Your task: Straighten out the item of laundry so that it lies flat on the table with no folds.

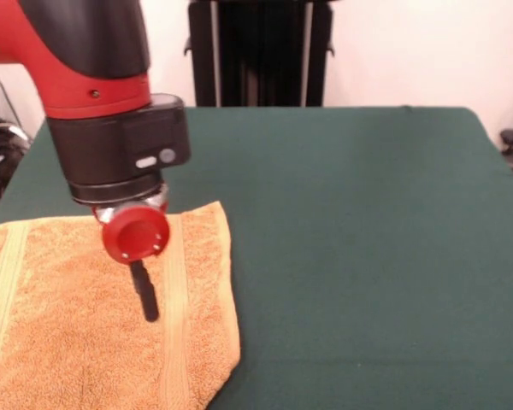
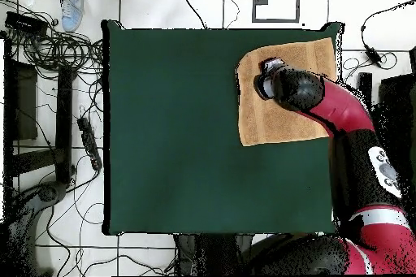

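Note:
The orange-tan towel (image 1: 68, 342) lies on the green table (image 1: 368, 256) at the front view's near left, and runs out of the picture at the left and bottom. Two ribbed bands cross it. Its near right corner looks rounded and slightly bunched. My gripper (image 1: 148, 309) points down at a slight tilt over the towel near its right band, at or just above the cloth. In the overhead view the towel (image 2: 272, 123) sits at the table's (image 2: 179, 127) upper right corner. There the arm covers part of it, with the gripper (image 2: 265, 84) over its left half.
A black stand (image 1: 256, 51) rises behind the table's far edge. Cables (image 2: 49, 46) lie tangled on the tiled floor at the overhead view's left. A person's shoe (image 2: 71, 6) shows at its top left. The towel lies close to the table's edges.

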Motion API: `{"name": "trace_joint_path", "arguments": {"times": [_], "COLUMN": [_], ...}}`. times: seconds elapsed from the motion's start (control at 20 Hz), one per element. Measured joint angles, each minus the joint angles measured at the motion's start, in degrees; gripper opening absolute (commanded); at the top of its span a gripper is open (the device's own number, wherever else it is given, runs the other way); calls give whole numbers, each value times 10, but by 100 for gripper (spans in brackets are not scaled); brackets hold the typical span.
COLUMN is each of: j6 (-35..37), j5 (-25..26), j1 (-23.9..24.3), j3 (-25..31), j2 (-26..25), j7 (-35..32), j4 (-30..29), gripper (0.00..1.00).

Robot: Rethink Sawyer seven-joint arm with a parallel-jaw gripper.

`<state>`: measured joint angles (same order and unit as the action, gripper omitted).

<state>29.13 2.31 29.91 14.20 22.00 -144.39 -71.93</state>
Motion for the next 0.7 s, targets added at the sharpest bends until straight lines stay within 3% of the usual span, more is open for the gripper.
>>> {"name": "trace_joint_path", "arguments": {"times": [0.7], "j6": [-84], "j5": [-74], "j1": [-19], "j3": [4], "j2": [-49], "j7": [0], "j4": [0], "gripper": [100]}}
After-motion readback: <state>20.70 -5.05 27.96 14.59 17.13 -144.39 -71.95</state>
